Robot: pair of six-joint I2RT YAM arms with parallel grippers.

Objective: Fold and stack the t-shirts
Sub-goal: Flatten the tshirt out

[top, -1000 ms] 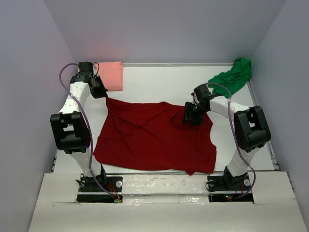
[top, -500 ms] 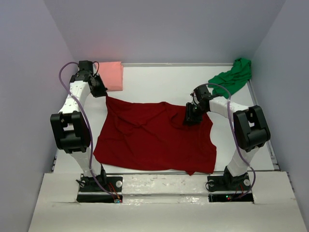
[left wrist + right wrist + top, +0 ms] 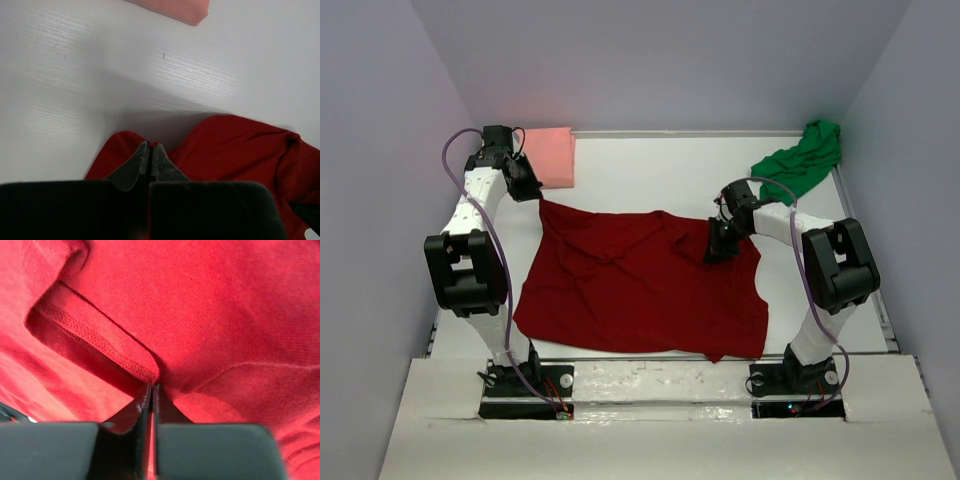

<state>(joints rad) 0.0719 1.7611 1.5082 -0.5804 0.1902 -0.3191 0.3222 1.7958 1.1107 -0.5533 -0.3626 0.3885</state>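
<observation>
Dark red t-shirt (image 3: 640,290) lies spread flat, wrinkled and unfolded. Salmon pink t-shirt (image 3: 552,157) sits folded just beyond its far-left corner and bright green t-shirt (image 3: 805,160) lies crumpled beyond its far-right corner, so I judge one done, two left, no stack. Left gripper (image 3: 532,192) is pinched on the red shirt's far-left corner; right gripper (image 3: 717,248) is clamped on a hem fold near its far-right edge.

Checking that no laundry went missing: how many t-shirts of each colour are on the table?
dark red t-shirt: 1
salmon pink t-shirt: 1
bright green t-shirt: 1
Total: 3
</observation>
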